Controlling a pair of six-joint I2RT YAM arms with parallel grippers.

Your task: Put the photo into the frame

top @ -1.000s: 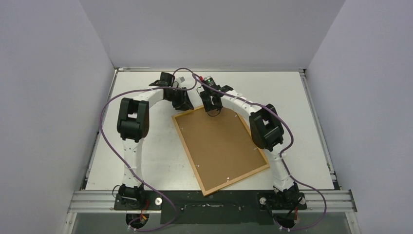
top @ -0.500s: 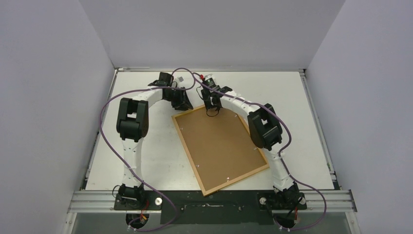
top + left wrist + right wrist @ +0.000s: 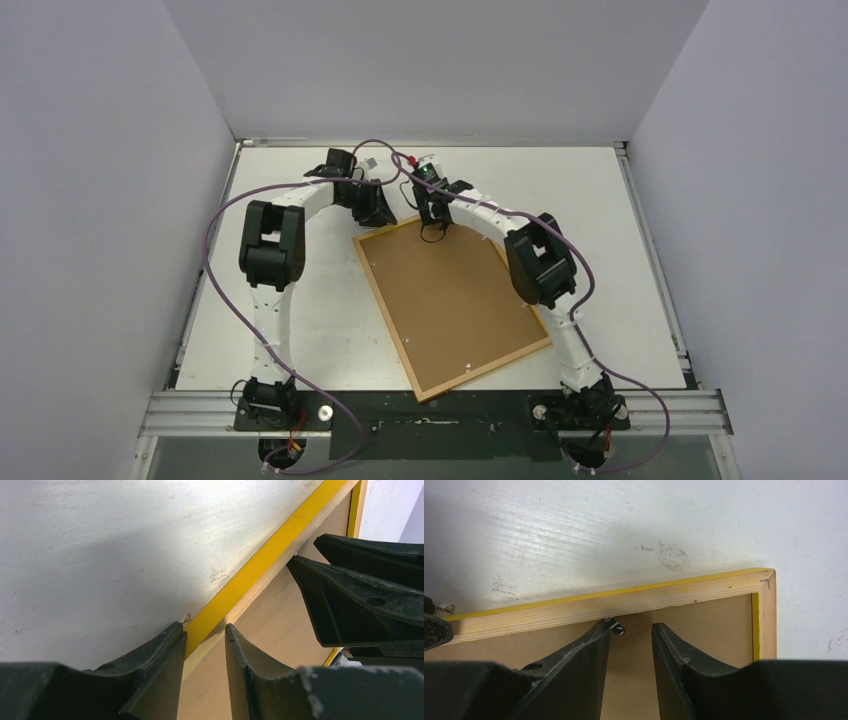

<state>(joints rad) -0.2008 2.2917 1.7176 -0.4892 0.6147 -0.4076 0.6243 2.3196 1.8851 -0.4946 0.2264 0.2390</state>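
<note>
The frame [image 3: 480, 372] lies face down on the table, light wood up, with the brown backing board [image 3: 450, 300] set in it. The photo is hidden. My left gripper [image 3: 378, 215] is at the frame's far left corner; in the left wrist view its fingers [image 3: 170, 645] close on the yellow-sided rail [image 3: 235, 590]. My right gripper [image 3: 437, 228] hangs over the far rail [image 3: 624, 605], open and empty [image 3: 631, 628]. A small metal tab [image 3: 616, 627] sits at its left fingertip, on the backing board [image 3: 704, 625].
White table [image 3: 600, 200] with grey walls on three sides. Purple cables loop over both arms. The right gripper's black fingers [image 3: 360, 600] show close by in the left wrist view. Small tabs dot the frame's inner edges.
My right arm has shifted slightly left and toward the frame's far rail. The left arm and the frame have not moved.
</note>
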